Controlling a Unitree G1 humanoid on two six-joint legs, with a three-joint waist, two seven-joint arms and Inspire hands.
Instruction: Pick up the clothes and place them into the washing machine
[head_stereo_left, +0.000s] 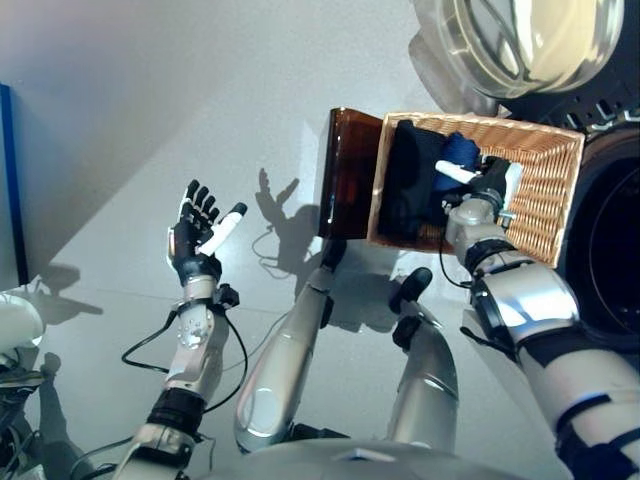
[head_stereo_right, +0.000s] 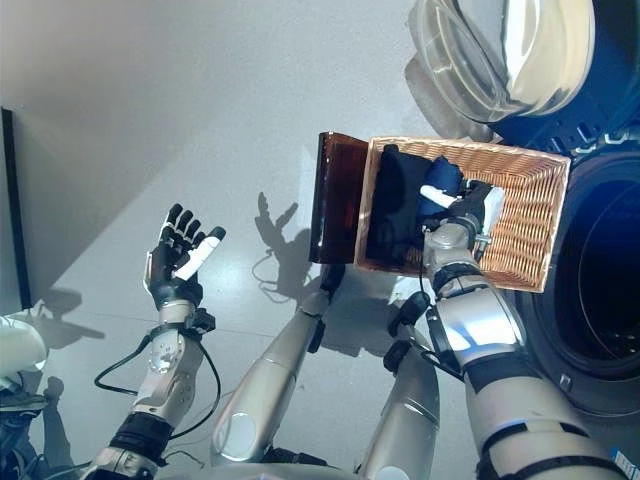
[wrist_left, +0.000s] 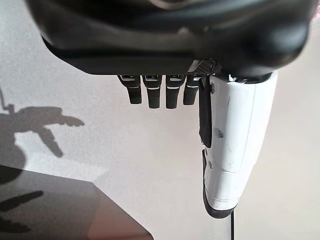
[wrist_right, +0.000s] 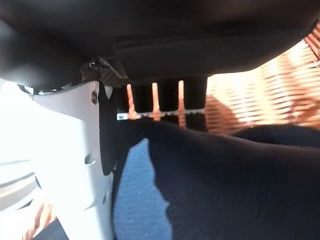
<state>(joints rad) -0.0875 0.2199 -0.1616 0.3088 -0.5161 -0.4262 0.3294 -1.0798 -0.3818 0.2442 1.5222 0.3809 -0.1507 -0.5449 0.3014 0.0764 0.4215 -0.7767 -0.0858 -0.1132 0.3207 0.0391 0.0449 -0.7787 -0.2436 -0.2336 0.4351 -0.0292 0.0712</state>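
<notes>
A: Right hand (head_stereo_left: 490, 185) was down inside the wicker basket (head_stereo_left: 548, 205), on the clothes (head_stereo_left: 425, 175) heaped at its left end, a dark garment beside a blue one.

B: Gripping them?

A: Couldn't tell; its fingers were hidden in the cloth.

B: The left hand (head_stereo_left: 195, 235)?

A: Above the floor (head_stereo_left: 150, 120), fingers spread, holding nothing. Washing machine (head_stereo_right: 590, 270) drum gaped just beside the basket's right end.
</notes>
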